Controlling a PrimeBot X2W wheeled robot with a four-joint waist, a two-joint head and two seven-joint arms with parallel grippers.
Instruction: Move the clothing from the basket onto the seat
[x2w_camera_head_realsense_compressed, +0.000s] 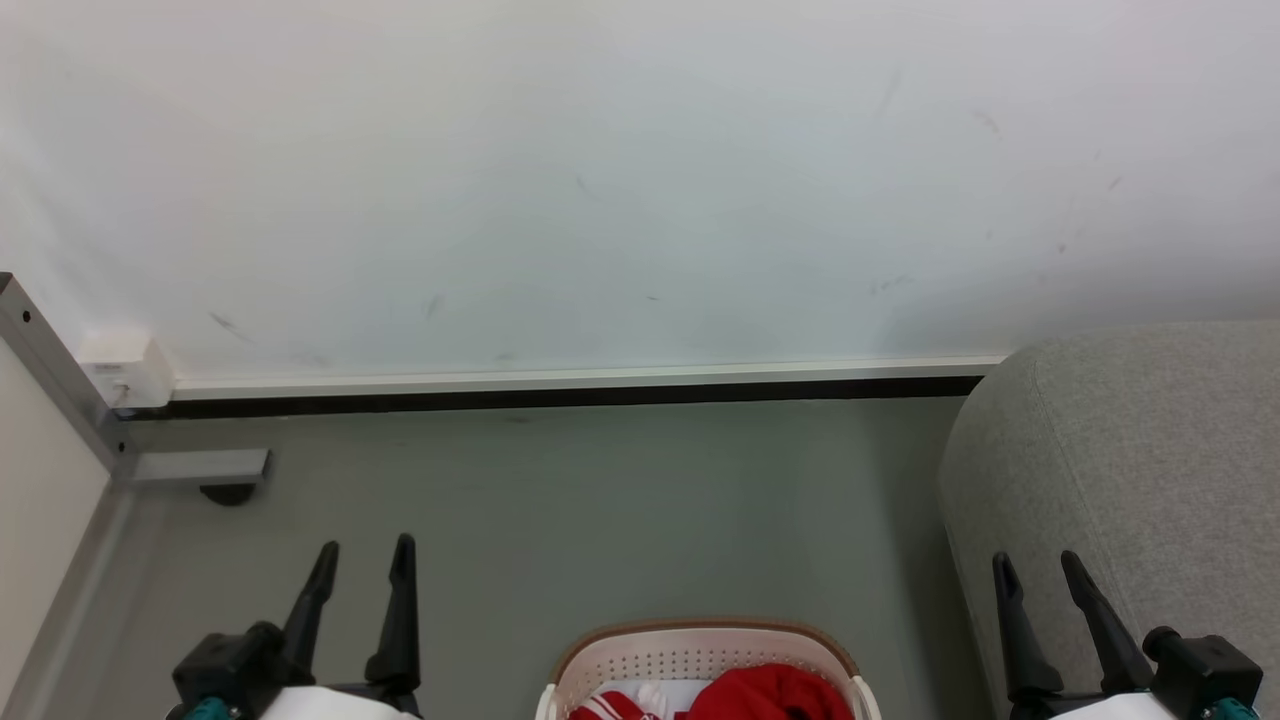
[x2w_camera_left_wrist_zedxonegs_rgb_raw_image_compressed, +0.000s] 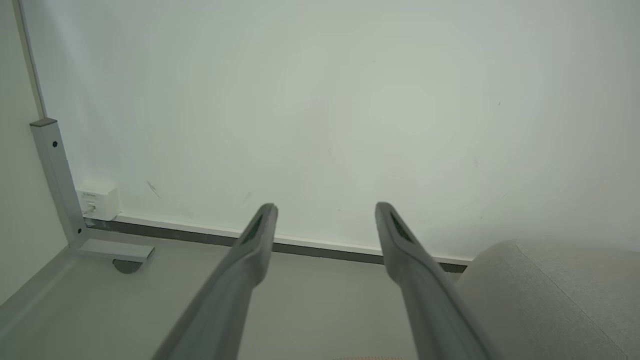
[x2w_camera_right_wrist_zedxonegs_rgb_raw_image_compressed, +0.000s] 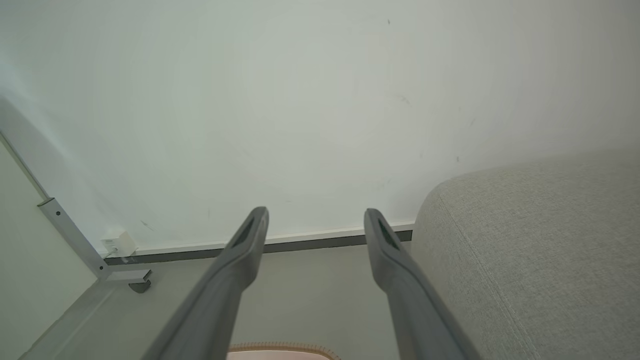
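the task looks barely begun. the red clothing (x2w_camera_head_realsense_compressed: 775, 692) sits heaped inside the basket (x2w_camera_head_realsense_compressed: 700, 636) at the bottom centre of the head view, one piece with white stripes showing at the lower left of the heap. nothing red lies on the seat (x2w_camera_head_realsense_compressed: 1150, 460), whose grey woven bulk takes up the right side of the frame, so by these pictures every piece is yet to be lifted out and carried over.

the left claw (x2w_camera_head_realsense_compressed: 366, 545) stands at the lower left of the head view, fingers spread apart and gripping nothing. the right claw (x2w_camera_head_realsense_compressed: 1034, 557) stands at the lower right in front of the seat's edge, likewise spread and bare. both wrist views confirm it: each pair of fingers points out over the grey floor (x2w_camera_head_realsense_compressed: 600, 500) toward the white wall (x2w_camera_head_realsense_compressed: 600, 200), with only air between them.

the basket lies between the two claws and lower in the frame than their fingertips, apart from both. the clothing is nearer the bottom edge than either claw's tips, so i judge either arm must draw back and reach down into the basket before anything can be grasped. the seat is just beside the right claw, so that arm seems better placed for the drop.
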